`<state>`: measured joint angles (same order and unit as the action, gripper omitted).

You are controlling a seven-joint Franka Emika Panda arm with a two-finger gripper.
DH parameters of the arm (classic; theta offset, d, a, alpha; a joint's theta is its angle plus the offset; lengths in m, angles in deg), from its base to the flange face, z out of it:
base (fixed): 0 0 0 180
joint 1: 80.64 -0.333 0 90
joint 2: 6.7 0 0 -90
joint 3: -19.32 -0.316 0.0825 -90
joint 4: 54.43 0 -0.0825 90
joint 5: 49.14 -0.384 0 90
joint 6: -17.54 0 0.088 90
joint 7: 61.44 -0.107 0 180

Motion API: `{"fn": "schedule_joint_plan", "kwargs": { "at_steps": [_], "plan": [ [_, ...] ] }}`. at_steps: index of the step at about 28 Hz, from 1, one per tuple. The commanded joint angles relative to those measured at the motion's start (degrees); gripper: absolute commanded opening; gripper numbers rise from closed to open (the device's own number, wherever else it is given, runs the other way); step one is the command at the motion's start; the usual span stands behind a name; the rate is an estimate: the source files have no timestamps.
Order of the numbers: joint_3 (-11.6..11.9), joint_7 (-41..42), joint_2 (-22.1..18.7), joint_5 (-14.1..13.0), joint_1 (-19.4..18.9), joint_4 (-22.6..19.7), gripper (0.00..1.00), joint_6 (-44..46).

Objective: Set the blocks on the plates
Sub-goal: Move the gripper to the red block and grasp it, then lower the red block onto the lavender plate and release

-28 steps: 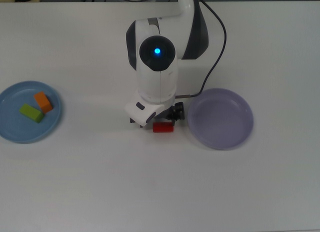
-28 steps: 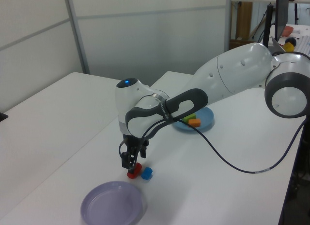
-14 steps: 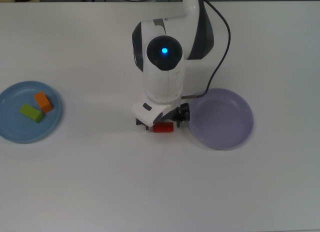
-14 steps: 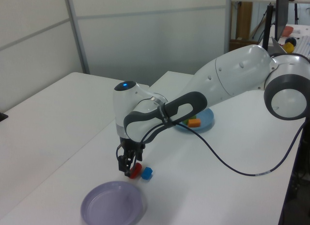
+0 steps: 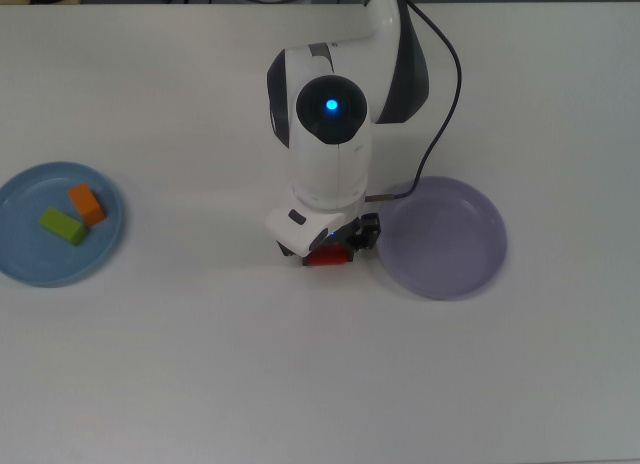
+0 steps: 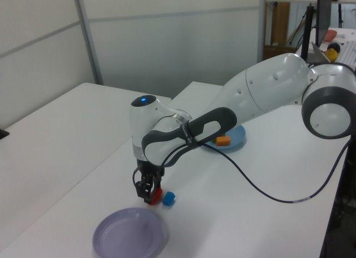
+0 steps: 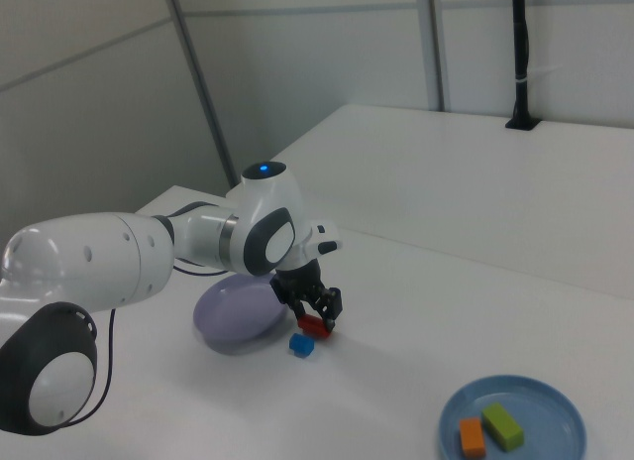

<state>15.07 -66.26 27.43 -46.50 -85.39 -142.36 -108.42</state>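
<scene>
The fingers stand apart astride the red block on the worktop, with the blue cube just beside them. The lavender plate lies near; the blue plate, holding the orange block and green block, sits well apart.

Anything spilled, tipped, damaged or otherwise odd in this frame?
Nothing stands out. The orange block and green block lie in the blue plate; the red block and blue cube sit beside the empty purple plate.
</scene>
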Motion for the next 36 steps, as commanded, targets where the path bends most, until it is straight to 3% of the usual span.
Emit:
{"fn": "schedule_joint_plan", "kwargs": {
  "at_steps": [1, 6, 9, 12, 19, 27, 35, 36],
  "plan": [
    [0.91, -0.45, -2.74, -0.43, -0.35, -0.75, 0.15, -0.69],
    [0.65, -1.24, -5.47, -1.84, -0.88, -0.40, 0.15, 2.30],
    [-2.16, -3.52, -5.82, -1.41, -1.75, -0.40, 0.16, 2.21],
    [-3.40, -5.54, -5.82, -0.70, -2.54, -0.40, 0.17, 2.04],
    [-3.49, -12.04, -5.04, 5.79, -8.51, -0.22, 0.18, 1.51],
    [-3.40, -16.18, -2.84, 8.79, -10.72, -0.05, 0.26, -1.39],
    [-3.40, -17.24, -2.75, 9.85, -10.81, -0.22, 0.67, -0.60],
    [-3.40, -17.41, -2.84, 9.85, -10.81, -0.40, 0.94, 0.88]
  ]
}}
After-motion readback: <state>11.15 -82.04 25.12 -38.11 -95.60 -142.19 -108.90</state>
